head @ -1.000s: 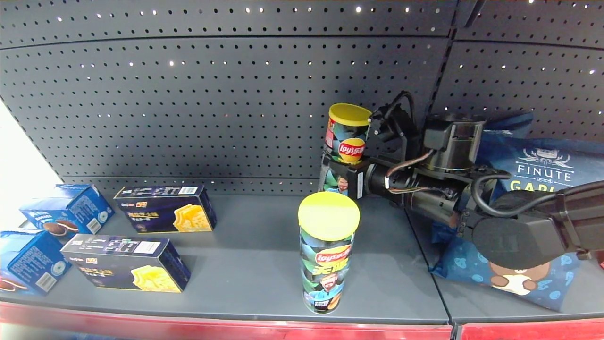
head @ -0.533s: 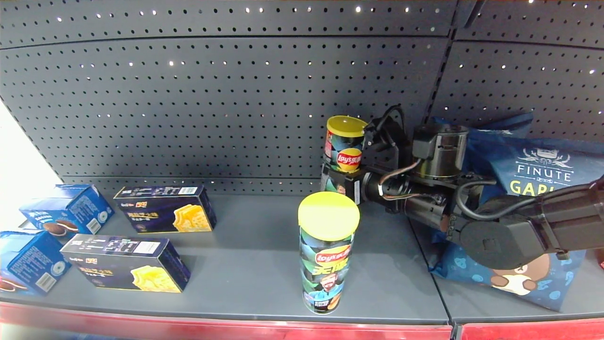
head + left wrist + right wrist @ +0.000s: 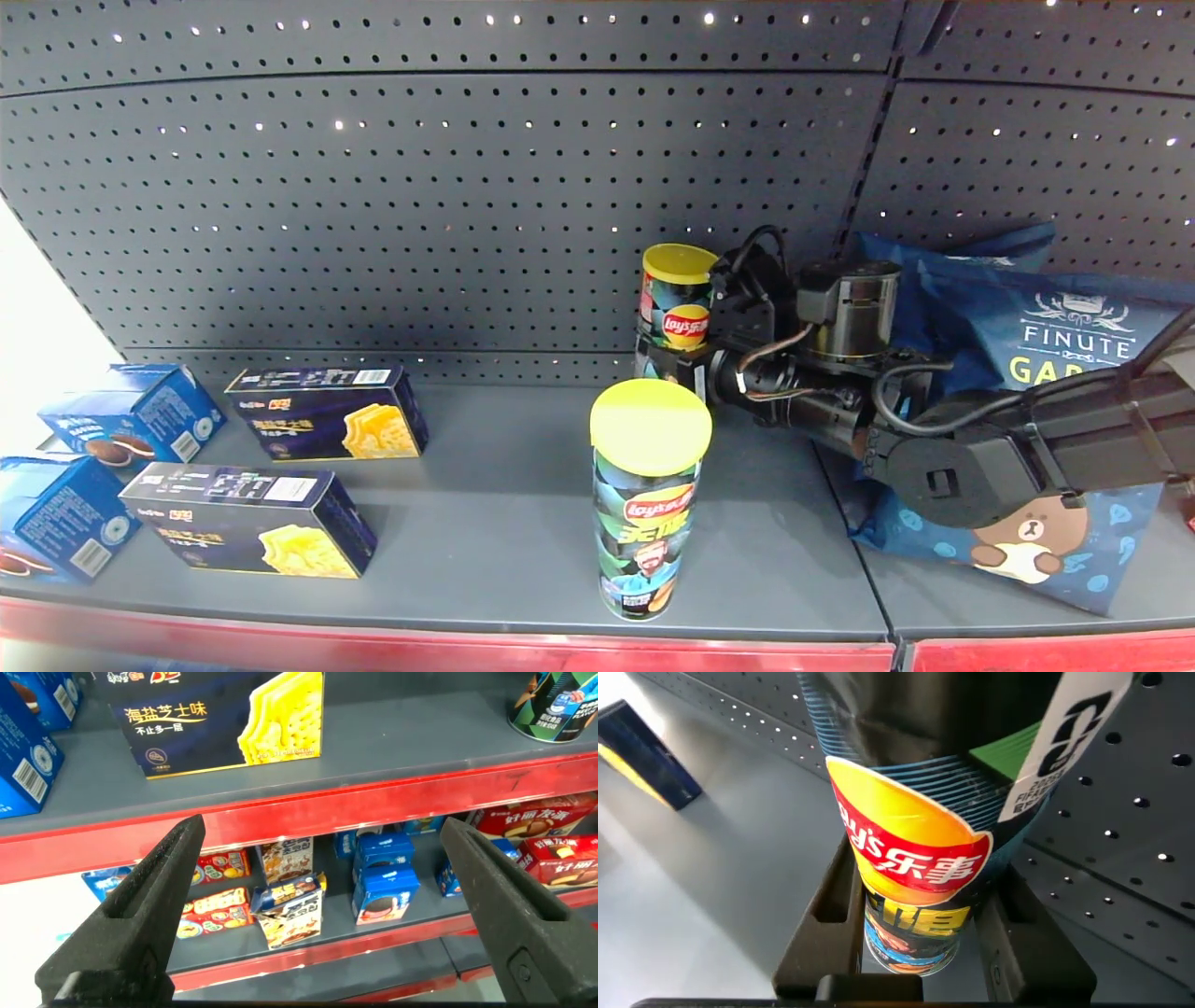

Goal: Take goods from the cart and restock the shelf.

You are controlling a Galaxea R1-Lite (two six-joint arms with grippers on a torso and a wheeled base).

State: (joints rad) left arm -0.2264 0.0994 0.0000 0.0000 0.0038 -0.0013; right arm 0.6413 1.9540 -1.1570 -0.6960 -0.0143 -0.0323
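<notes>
the jaws of the right gripper (image 3: pixel 680 362) are clamped on the lower part of a chip can (image 3: pixel 676 291), with one finger seen on each side of it in the right wrist view. the can is held upright, long axis vertical, at the back of the shelf (image 3: pixel 485 509), close to the pegboard (image 3: pixel 420 233) and right behind a second chip can (image 3: pixel 649 504) standing near the front edge. whether its base touches the shelf cannot be told. a flat, seated base is judged necessary before release. the jaws of the left gripper (image 3: pixel 322 835) are spread wide and empty, low before the shelf's red lip, well apart from the held can.
</notes>
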